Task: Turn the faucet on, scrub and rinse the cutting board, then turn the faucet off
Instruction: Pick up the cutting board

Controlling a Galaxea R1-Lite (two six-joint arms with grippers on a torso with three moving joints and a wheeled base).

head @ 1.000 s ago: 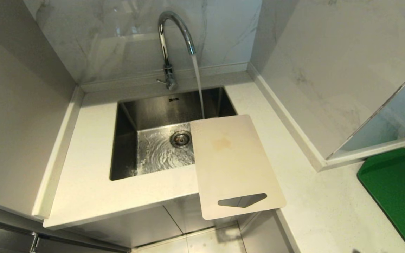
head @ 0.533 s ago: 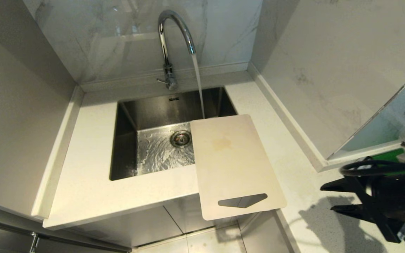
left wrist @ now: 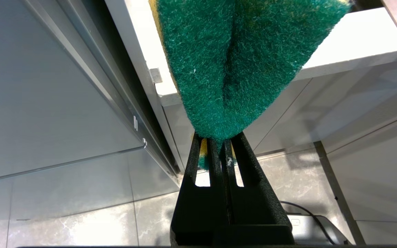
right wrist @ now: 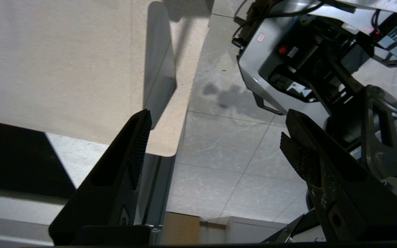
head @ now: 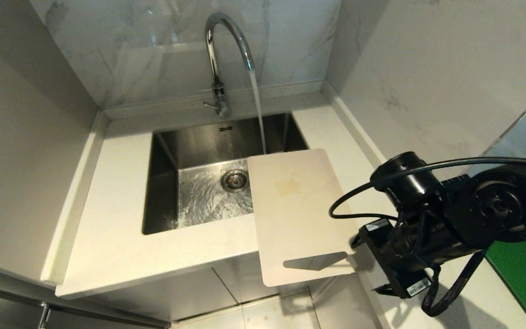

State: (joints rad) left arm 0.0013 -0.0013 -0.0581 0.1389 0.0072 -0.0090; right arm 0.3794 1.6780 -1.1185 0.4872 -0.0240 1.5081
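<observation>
The chrome faucet (head: 226, 41) stands behind the sink with water streaming from its spout. The beige cutting board (head: 297, 210) lies over the sink's right edge, and its slot-handle end (head: 315, 261) overhangs the counter front. My right arm (head: 427, 228) reaches in from the right, close to the board's near right corner. In the right wrist view my right gripper (right wrist: 215, 120) is open and empty, with one finger (right wrist: 136, 144) just beside the board's corner (right wrist: 164, 144). In the left wrist view my left gripper (left wrist: 219, 141) is shut on a green scouring sponge (left wrist: 240, 62), held up higher than the counter.
The steel sink (head: 167, 183) has water swirling around its drain (head: 234, 179). White counter (head: 107, 214) surrounds it, with marble walls behind and to the right. A green mat (head: 525, 269) lies at the far right. The robot's base (right wrist: 288, 51) is on the tiled floor below.
My right arm has swung into the head view from the lower right, up to the board's handle end. The board and the running water are unchanged.
</observation>
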